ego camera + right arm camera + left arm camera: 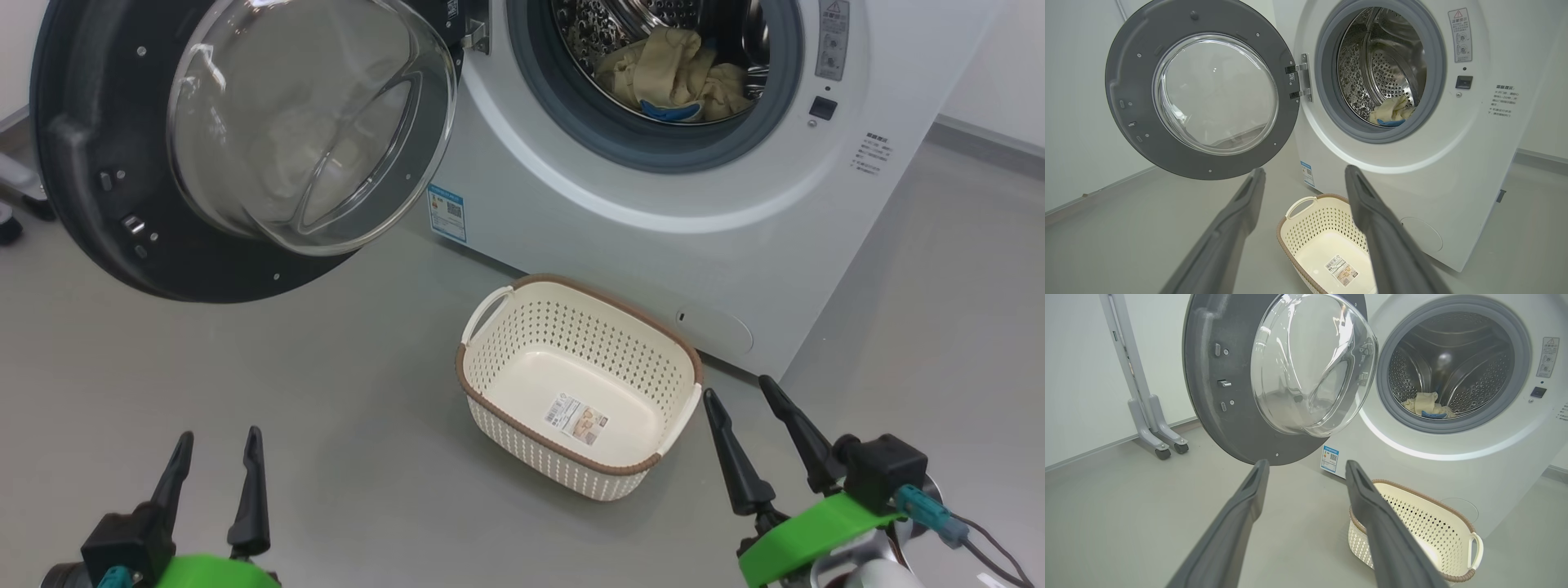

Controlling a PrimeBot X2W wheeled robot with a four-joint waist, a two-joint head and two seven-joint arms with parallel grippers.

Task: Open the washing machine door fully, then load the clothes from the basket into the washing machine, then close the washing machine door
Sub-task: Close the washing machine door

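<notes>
The washing machine stands ahead with its door swung wide open to the left, glass bowl facing me. Pale yellow clothes with a blue cuff lie inside the steel drum, also seen in the wrist views. The cream basket sits on the floor in front of the machine with just a label sticker on its floor. My left gripper is open low at the left, holding nothing. My right gripper is open just right of the basket, holding nothing.
A grey wheeled stand is by the white wall at the left. The open door overhangs the grey floor to the left of the basket. A round service flap sits low on the machine's front.
</notes>
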